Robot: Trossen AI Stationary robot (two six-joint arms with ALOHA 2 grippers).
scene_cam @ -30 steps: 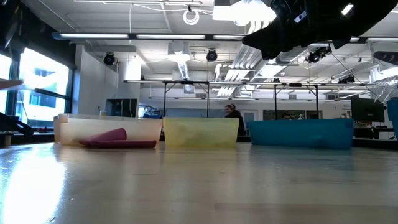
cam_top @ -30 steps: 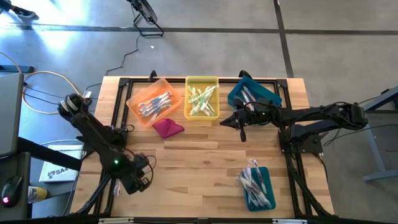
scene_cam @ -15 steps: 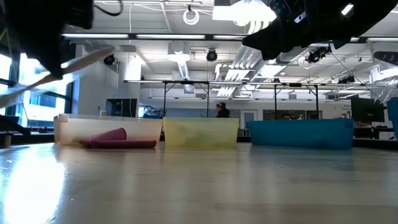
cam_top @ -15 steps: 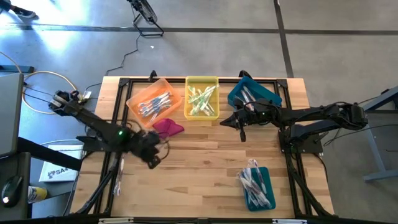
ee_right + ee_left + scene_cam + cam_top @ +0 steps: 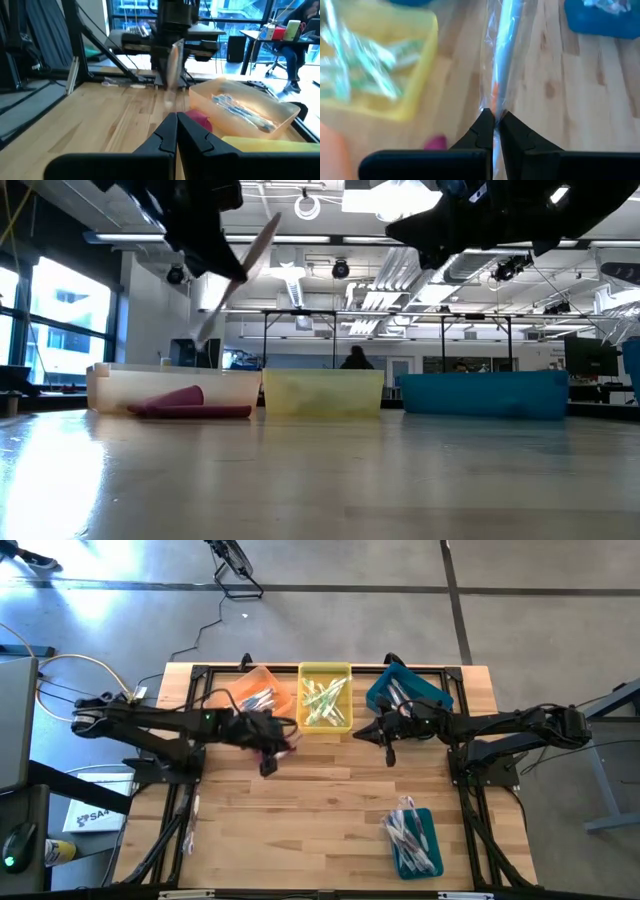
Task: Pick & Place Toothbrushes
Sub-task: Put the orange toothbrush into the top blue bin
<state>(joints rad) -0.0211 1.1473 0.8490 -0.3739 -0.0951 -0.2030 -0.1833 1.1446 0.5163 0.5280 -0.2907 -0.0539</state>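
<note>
My left gripper (image 5: 268, 762) hangs high over the magenta cloth lump (image 5: 283, 746), beside the orange bin (image 5: 250, 700). It is shut on one toothbrush in a clear wrapper (image 5: 504, 60), which also shows as a slanting stick (image 5: 240, 270) in the low view. My right gripper (image 5: 389, 758) hovers shut and empty between the yellow bin (image 5: 325, 697) and the far teal bin (image 5: 408, 690). More toothbrushes lie in the orange, yellow and both teal bins. My left gripper pinches the wrapped toothbrush between its two fingertips (image 5: 486, 125); the wrapper (image 5: 495, 102) runs on ahead past them. The toothbrush is lifted clear of the table and slants, one end up and one end down (image 5: 205, 330).
A second teal bin (image 5: 415, 840) full of toothbrushes sits by the near right edge. A few pale sticks (image 5: 190, 825) lie by the table's left edge. Bare wood stretches across the table's middle and near side (image 5: 310, 830). A person sits in the room behind (image 5: 355, 362).
My left arm has swung from the table's near left corner toward the far edge and the right, ending over the magenta cloth by the orange bin. It has carried the wrapped toothbrush with it, clear of the table.
</note>
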